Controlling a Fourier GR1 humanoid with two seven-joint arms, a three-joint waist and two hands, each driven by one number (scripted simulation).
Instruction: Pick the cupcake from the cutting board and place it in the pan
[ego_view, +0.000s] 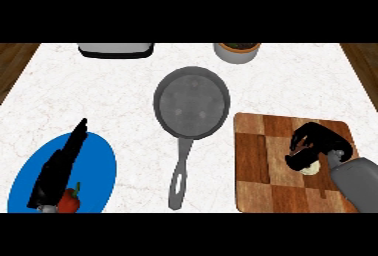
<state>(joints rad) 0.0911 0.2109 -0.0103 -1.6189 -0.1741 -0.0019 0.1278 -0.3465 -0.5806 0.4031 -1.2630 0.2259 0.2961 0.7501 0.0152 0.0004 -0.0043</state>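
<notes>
Head view | right hand (317, 141) fingers clenched round cupcake (311, 169), which we barely see, over cutting board (266, 165) | left hand (63, 161) fingers released, straight.

A kitchen: a white marbled counter (96, 95) bears a grey metal frying pan (192, 102) at centre and a chequered wooden cutting board (269, 172) at four o'clock.

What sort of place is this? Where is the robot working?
Most likely a kitchen counter: a frying pan lies on the pale marbled top, beside a wooden cutting board where the right robot hand curls round a cupcake.
</notes>
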